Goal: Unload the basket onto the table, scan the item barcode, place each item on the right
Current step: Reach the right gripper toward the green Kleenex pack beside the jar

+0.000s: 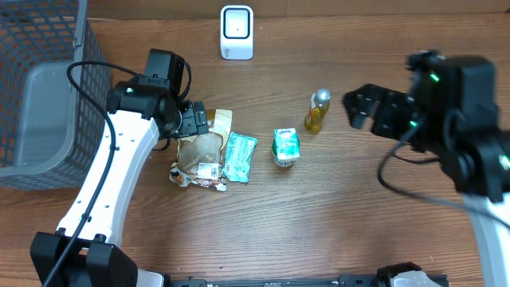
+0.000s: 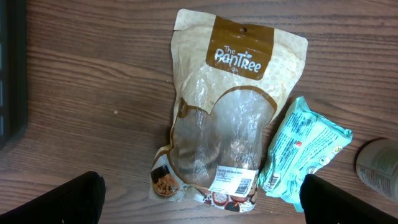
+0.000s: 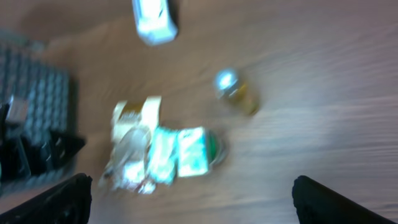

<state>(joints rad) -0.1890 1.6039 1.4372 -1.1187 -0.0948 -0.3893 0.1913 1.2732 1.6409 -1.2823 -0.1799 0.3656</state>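
Left fingers (image 2: pixel 74 199) are hovering wide apart over a tan snack pouch (image 2: pixel 230 112) lying mid-left on the tabletop (image 1: pixel 335 231), a green packet (image 2: pixel 301 155) touching it. Right fingers (image 3: pixel 62 199) are hanging wide over bare wood by the right edge, the scanner (image 1: pixel 237 32) sitting at the far edge.

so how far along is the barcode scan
Nothing looks done yet: the snack pouch lies flat on the table, away from the scanner. In hand: the left gripper hangs open over the pouch, gripping nothing. Still to do: grip it, lift it and show its barcode label to the scanner.
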